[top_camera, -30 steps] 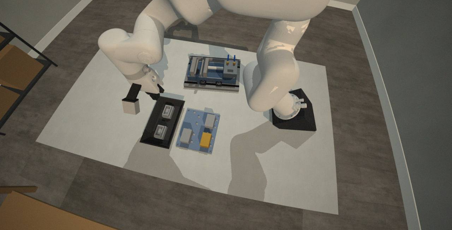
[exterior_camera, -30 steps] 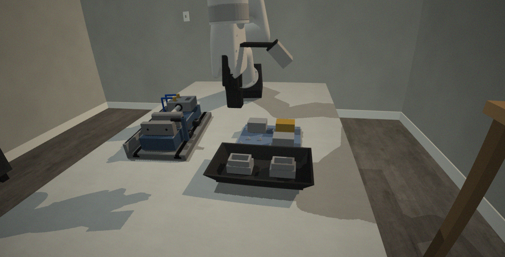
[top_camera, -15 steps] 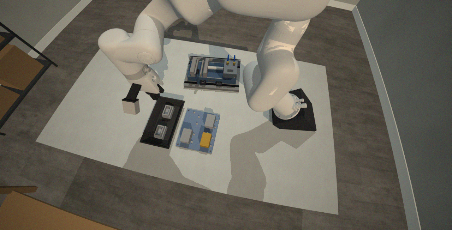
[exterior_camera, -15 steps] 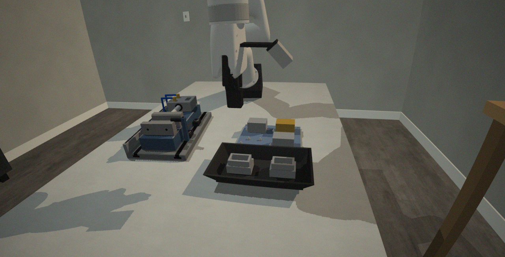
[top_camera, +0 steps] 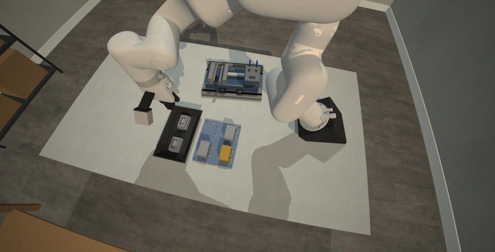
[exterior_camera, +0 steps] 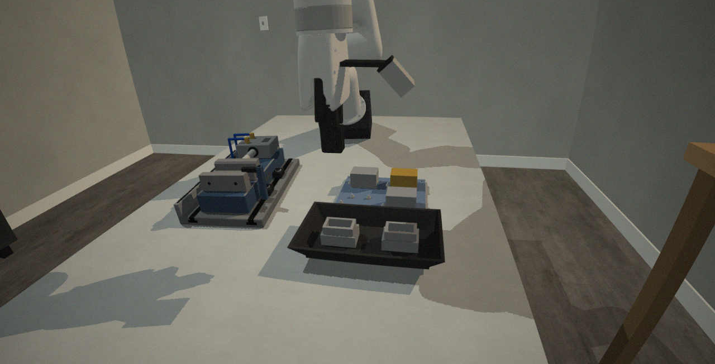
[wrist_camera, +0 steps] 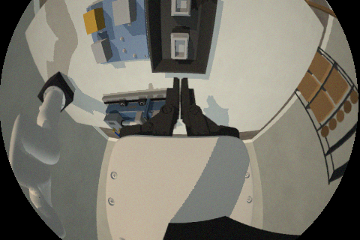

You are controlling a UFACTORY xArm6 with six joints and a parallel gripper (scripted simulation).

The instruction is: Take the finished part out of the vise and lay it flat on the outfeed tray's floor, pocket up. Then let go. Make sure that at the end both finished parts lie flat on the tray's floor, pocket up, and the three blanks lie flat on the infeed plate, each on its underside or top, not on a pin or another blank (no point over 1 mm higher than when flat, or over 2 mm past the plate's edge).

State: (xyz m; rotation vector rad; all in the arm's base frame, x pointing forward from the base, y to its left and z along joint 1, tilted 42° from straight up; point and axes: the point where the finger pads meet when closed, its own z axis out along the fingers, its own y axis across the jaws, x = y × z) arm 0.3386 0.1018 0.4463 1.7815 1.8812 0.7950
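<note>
Two grey finished parts [top_camera: 183, 122] [top_camera: 175, 144] [exterior_camera: 339, 230] [exterior_camera: 400, 235] [wrist_camera: 181, 3] [wrist_camera: 180, 45] lie flat, pocket up, on the floor of the black outfeed tray [top_camera: 194, 130] [exterior_camera: 370, 260] [wrist_camera: 157, 25]. The blue and grey vise [top_camera: 231, 77] [exterior_camera: 234, 182] [wrist_camera: 132, 109] stands behind the tray, and I see no part between its jaws. My gripper [top_camera: 170, 105] [exterior_camera: 331, 149] [wrist_camera: 180, 86] is shut on nothing, fingers pressed together. It hangs well above the tray's end nearest the vise.
A blue fixture plate [top_camera: 216, 141] [exterior_camera: 344, 189] [wrist_camera: 125, 42] beside the tray carries two grey blocks and a yellow block [top_camera: 225, 153] [exterior_camera: 404, 177]. The arm's black base [top_camera: 321, 132] is right of the vise. A shelf rack [top_camera: 13, 74] stands at the far left.
</note>
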